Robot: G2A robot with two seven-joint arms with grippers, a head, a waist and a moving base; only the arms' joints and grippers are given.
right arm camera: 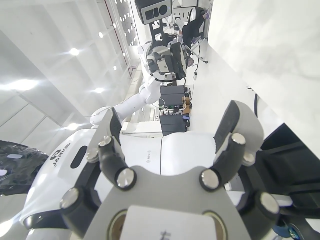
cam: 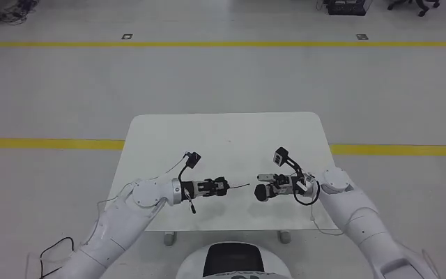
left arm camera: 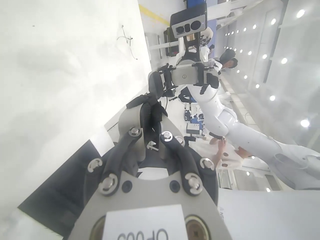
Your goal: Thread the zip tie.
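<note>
Zip tie point(cam: 240, 186): thin black straight strip, clamped in left gripper point(cam: 226, 186), free tip pointing 3 o'clock toward right gripper point(cam: 258, 185), whose fingers are spread, over white table point(cam: 223, 136).

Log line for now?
left claw: shut on zip tie | right claw: open, empty | tie tip toward right claw, not touching

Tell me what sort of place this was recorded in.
Probably a robotics lab or test hall: a white table stands on a pale floor marked with yellow lines, with rows of ceiling spotlights and dark equipment cabinets beyond.
</note>
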